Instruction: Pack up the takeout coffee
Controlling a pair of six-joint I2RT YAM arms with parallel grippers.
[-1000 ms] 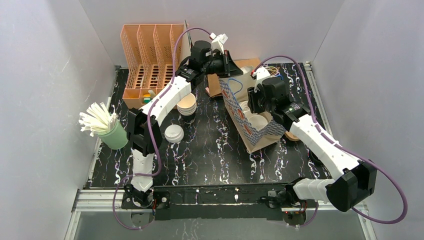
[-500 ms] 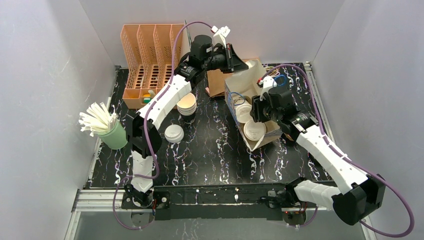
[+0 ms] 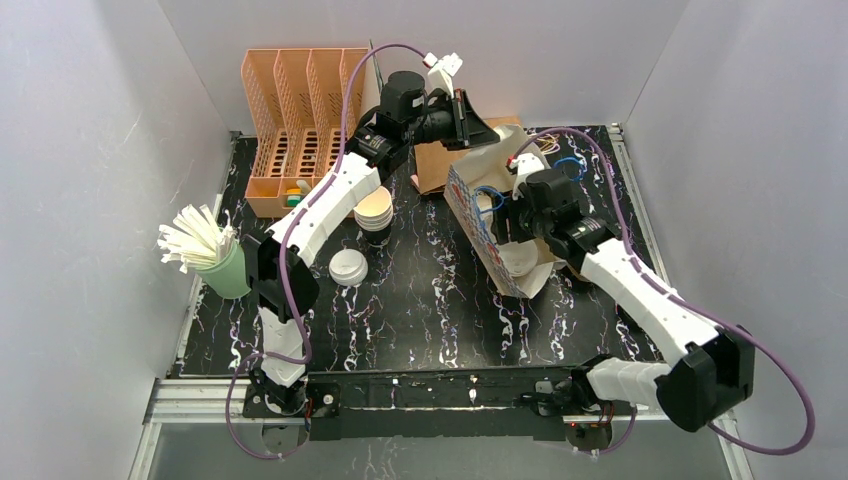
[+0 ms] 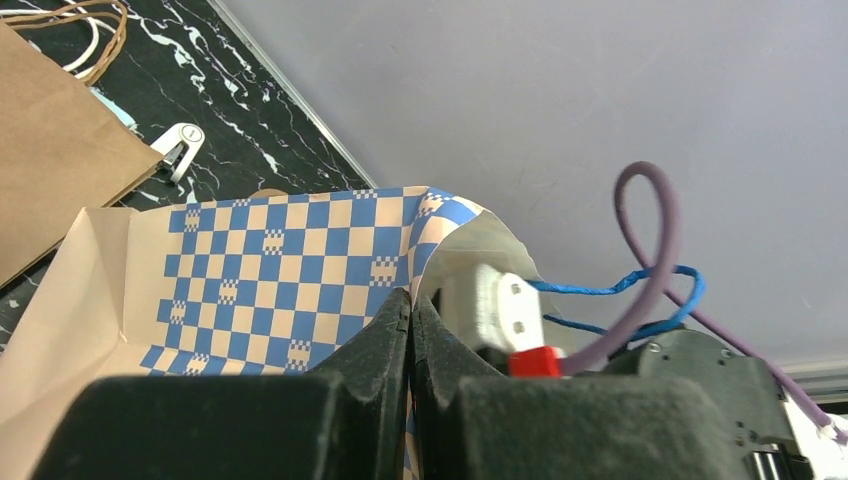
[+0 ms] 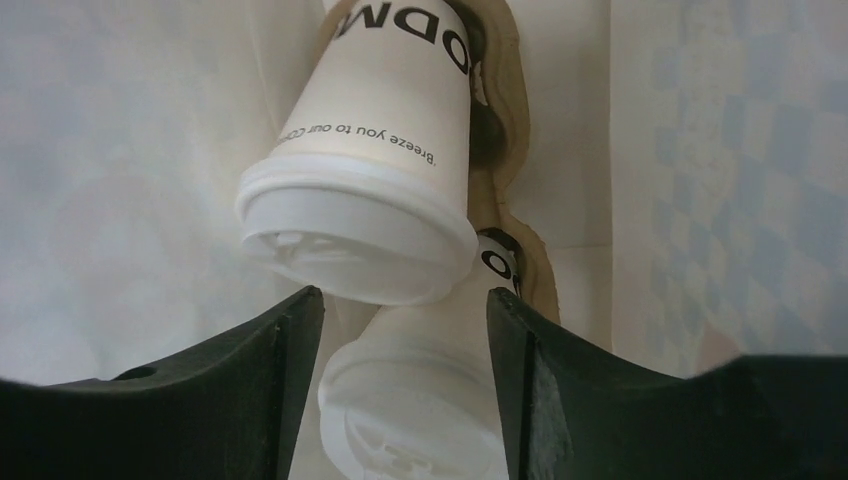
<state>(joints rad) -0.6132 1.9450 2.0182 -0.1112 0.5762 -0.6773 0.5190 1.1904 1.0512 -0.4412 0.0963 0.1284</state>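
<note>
The blue-and-tan checkered paper bag (image 3: pixel 478 232) stands on the table, mouth open upward. My left gripper (image 3: pixel 476 128) is shut on the bag's upper rim (image 4: pixel 411 300) and holds it up. My right gripper (image 5: pixel 402 296) is open inside the bag. Two white lidded cups stand upright in the brown pulp tray (image 5: pixel 503 150): an upper cup (image 5: pixel 375 150) and a lower cup (image 5: pixel 420 400). The lower cup's lid sits between my fingers (image 5: pixel 270 380); I see no contact. From above the cups are partly hidden by the right wrist (image 3: pixel 545 195).
A flat brown paper bag (image 3: pixel 432 165) lies behind the checkered bag. An orange file rack (image 3: pixel 300 100) stands at the back left. A stack of open cups (image 3: pixel 374 210) and a loose white lid (image 3: pixel 348 267) sit left of centre. A green cup of straws (image 3: pixel 225 268) stands at the left edge.
My left gripper has lifted the bag's rim higher. My right gripper has moved into the bag's mouth, and the cups that showed from above are now partly covered by it.
</note>
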